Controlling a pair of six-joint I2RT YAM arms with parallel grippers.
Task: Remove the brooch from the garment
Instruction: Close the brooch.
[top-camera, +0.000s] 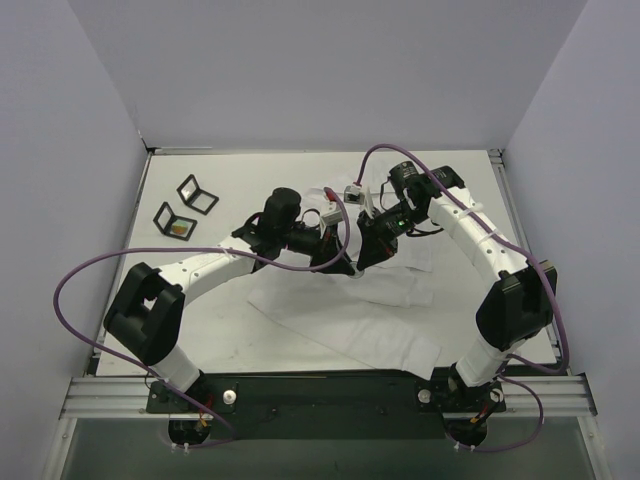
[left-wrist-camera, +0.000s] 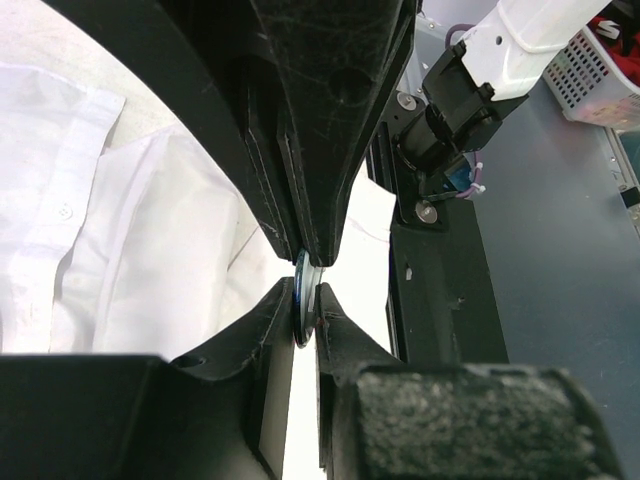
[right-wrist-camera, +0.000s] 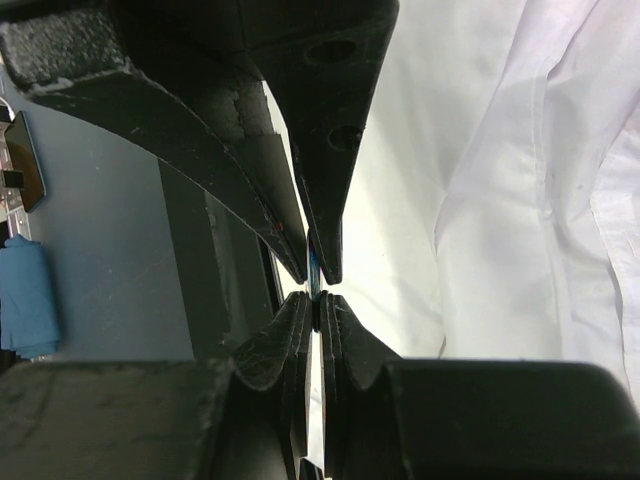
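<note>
1. Found both arms converged mid-table over the garment (top-camera: 400, 295), a white shirt lying mostly flat on the table (top-camera: 220, 170) under the grippers.
2. Noted left gripper (left-wrist-camera: 305, 290) pinched edge-on across a thin silvery-blue disc, taken to be the brooch (left-wrist-camera: 302, 302). Saw contact on both faces and white garment directly behind.
3. Noted right gripper (right-wrist-camera: 316, 290) fully clenched, with a bluish sliver caught at the tips. Cannot tell whether that is part of the brooch or only a fold of the garment.
4. Judged status: grasp made, separation not confirmed. Cannot see any pin or clasp, so cannot say whether the brooch is free of the garment.
5. Left to do, by estimate: part the brooch from the garment while restraining the garment, then carry it clear, perhaps toward the small open case (top-camera: 197, 193) or the one beside it (top-camera: 176, 221) at far left.
</note>
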